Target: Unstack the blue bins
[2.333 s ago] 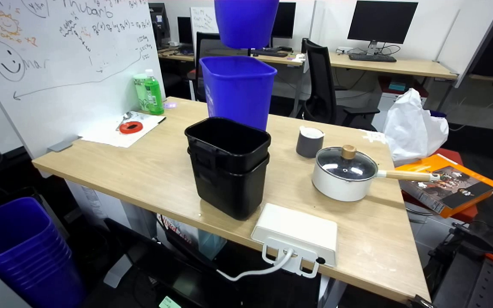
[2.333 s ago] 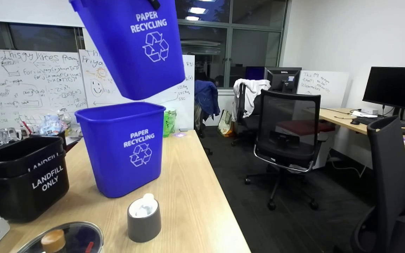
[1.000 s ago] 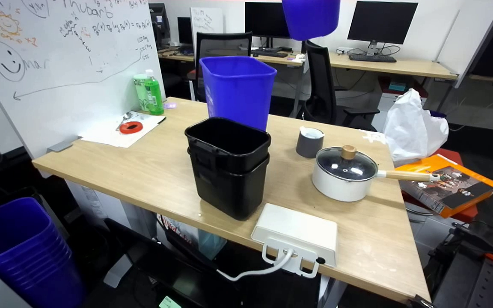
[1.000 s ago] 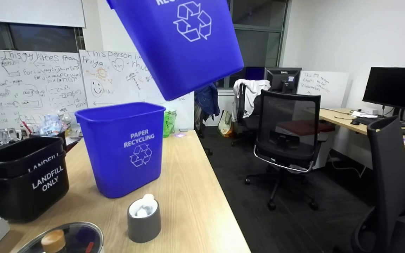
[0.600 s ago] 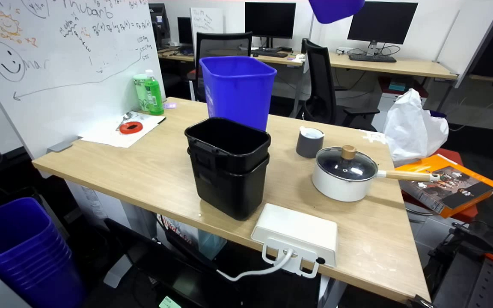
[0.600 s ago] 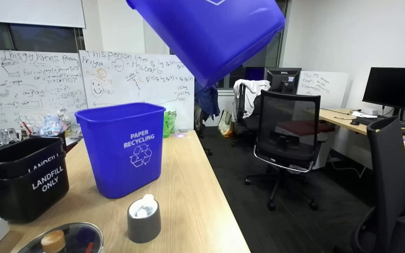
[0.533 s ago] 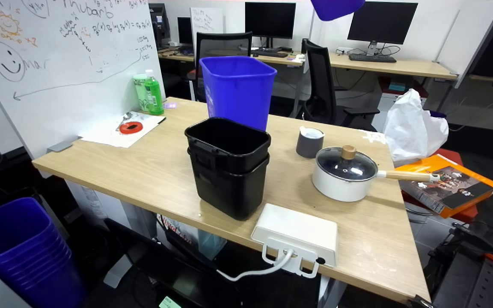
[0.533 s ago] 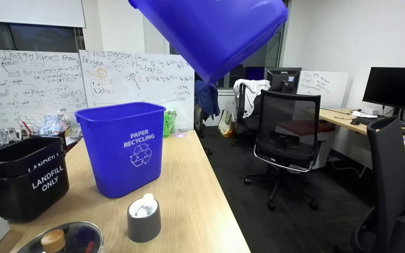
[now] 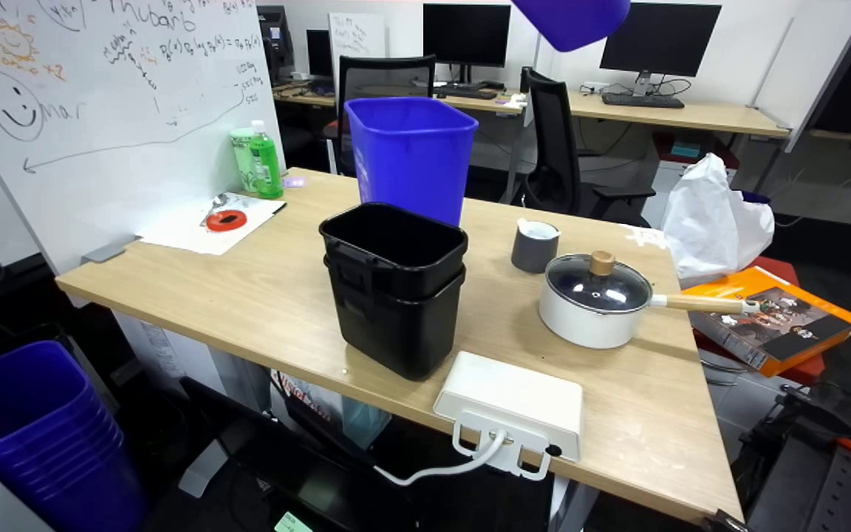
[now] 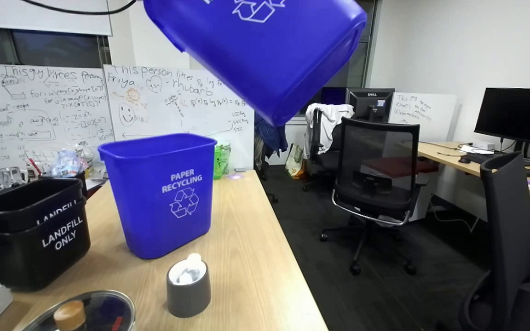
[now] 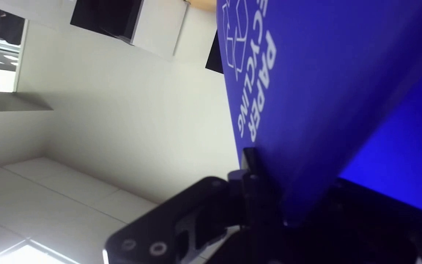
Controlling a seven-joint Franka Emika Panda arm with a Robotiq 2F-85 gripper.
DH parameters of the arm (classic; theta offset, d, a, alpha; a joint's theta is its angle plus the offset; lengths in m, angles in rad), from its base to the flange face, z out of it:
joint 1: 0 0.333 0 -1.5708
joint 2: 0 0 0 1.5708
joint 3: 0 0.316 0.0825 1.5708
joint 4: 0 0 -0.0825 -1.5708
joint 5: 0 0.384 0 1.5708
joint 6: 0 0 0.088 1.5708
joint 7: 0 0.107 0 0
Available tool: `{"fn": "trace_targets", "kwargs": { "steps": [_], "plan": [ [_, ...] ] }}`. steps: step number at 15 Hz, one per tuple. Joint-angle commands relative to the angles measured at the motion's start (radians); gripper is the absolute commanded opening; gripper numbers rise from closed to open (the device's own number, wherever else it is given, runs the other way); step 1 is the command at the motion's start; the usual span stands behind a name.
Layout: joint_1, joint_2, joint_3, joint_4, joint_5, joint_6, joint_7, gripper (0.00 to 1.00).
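One blue bin [image 10: 269, 55] hangs tilted in the air at the top, its bottom pointing down and right. Its lower end also shows in an exterior view [image 9: 577, 18]. The other blue bin [image 10: 164, 197] stands upright on the table, with white "PAPER RECYCLING" text and logo; it also shows behind the black bins [image 9: 414, 159]. The two blue bins are apart. In the wrist view my gripper [image 11: 289, 187] is shut on the rim of the raised bin, with a finger on each side of its wall. The gripper is out of view in both exterior views.
Two nested black bins [image 9: 396, 295] stand on the table [image 9: 270, 288]. Near them are a grey cup [image 9: 535, 247], a white lidded pot [image 9: 592, 318] and a white box [image 9: 510, 399] with a cable. A whiteboard [image 9: 137, 103] borders the table. More blue bins [image 9: 41, 443] are stacked low.
The held bin has moved right, from above the standing bin, and tilted more. In the last half second it has dropped slightly and shifted a little left. The standing bin has not moved.
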Motion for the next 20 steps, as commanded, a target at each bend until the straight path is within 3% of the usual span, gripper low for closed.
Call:
{"fn": "trace_targets", "kwargs": {
  "steps": [1, 5, 6, 9, 16, 20],
  "plan": [
    [0.117, -0.071, -0.038, -0.198, -0.084, -0.064, 0.119, 0.01],
    [0.223, -0.138, -0.09, -0.362, -0.171, -0.169, 0.255, 0.01],
    [0.161, -0.053, -0.058, -0.227, -0.107, -0.166, 0.198, 0.05],
    [0.196, -0.108, -0.077, -0.309, -0.126, -0.181, 0.222, 0.05],
    [0.204, -0.113, -0.078, -0.325, -0.129, -0.18, 0.229, 0.05],
    [0.192, -0.075, -0.098, -0.267, -0.085, -0.343, 0.298, 0.01]
  ]
}}
